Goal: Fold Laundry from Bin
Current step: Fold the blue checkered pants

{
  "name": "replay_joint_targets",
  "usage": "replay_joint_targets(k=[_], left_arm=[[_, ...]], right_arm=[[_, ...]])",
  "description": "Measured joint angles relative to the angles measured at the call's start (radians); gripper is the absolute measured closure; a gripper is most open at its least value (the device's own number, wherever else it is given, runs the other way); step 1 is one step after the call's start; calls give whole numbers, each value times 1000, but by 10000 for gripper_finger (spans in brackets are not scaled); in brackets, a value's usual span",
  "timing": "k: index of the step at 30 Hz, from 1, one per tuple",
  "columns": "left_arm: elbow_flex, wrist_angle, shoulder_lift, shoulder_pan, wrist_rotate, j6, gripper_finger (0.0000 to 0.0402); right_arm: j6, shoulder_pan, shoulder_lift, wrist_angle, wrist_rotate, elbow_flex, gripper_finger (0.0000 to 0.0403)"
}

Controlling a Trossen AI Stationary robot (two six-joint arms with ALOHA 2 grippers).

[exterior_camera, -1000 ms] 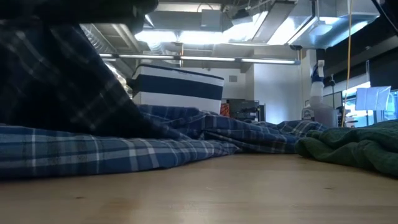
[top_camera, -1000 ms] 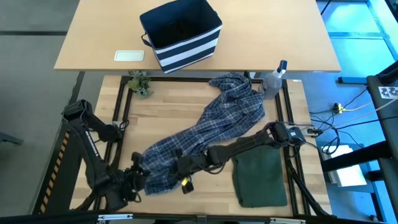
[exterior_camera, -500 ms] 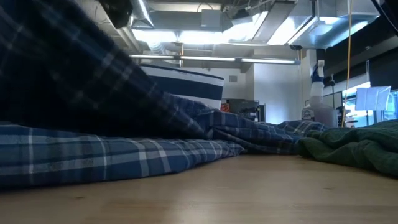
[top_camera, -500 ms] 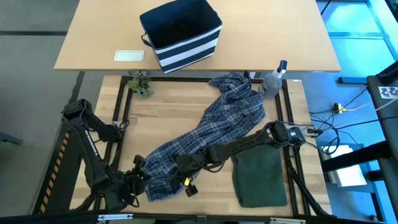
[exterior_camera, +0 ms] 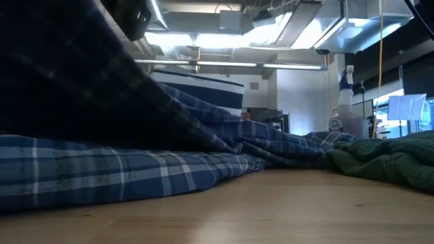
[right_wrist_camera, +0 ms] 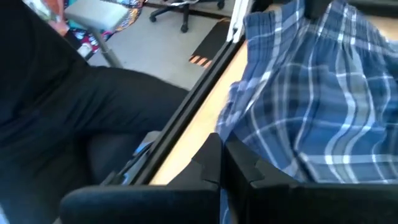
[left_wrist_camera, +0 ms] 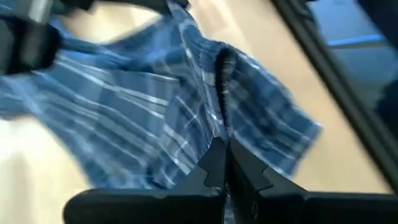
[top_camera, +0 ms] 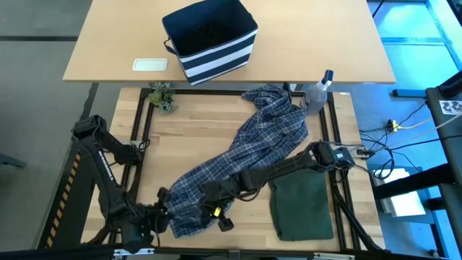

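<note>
While both grippers pinch the near end of the plaid shirt [top_camera: 245,152], we judge the task to be partway through. We see the dark olive-green garment [top_camera: 303,206] lying flat at the near right of the table [top_camera: 188,130], a neat rectangle that looks already folded. The plaid shirt is out of the bin [top_camera: 211,40] but far from folded: it trails in a rumpled diagonal from the far right, beside the spray bottle [top_camera: 317,90], down to the near left. The left gripper [top_camera: 164,215] sits at the near left corner of the cloth, its fingers pressed together on the hem, as its wrist view shows with fabric running right into the closed tips. The right gripper [top_camera: 216,198] reaches across from the right side and is clamped on the same near edge, just beside the left one; its wrist view shows plaid cloth caught between the shut fingers. We reckon spreading, smoothing and folding the shirt all remain.

The bin stands on the farther table, and we cannot make out what lies in its dark inside, so the black garment may still be there. From table height, lifted plaid cloth blocks the whole left of the picture, hiding most of both grippers
</note>
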Motion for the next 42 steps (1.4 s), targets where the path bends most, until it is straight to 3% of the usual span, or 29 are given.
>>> replay_joint_targets(k=[4, 6, 9, 13, 17, 26, 31, 35, 39, 42], left_arm=[[-48, 105, 0, 19, 141, -1, 401], [-82, 116, 1, 18, 250, 0, 401], [-117, 153, -1, 21, 310, -30, 400], [-148, 154, 2, 21, 288, -59, 399], [-147, 197, 1, 24, 254, -51, 399], [-136, 230, 0, 29, 239, -34, 352], [-118, 226, 0, 39, 309, -53, 312], [-71, 132, 0, 51, 345, -62, 293], [-29, -36, -2, 44, 199, -86, 291], [-39, -120, -2, 42, 107, -85, 290]], right_arm=[[-22, 7, 0, -18, -40, -5, 393], [-52, 25, 0, -32, -79, -8, 375], [-100, 51, 2, -33, -52, -8, 332], [-140, 62, 1, -30, 108, -7, 273], [-176, 63, -1, -42, 190, -7, 243], [-207, 60, -2, -229, 422, -6, 247], [-203, 60, -2, -354, 519, -5, 248], [-153, 61, -2, -486, 614, -5, 249], [-70, 60, -2, -629, 757, -5, 251], [-2, 55, -11, -700, 837, -5, 274]])
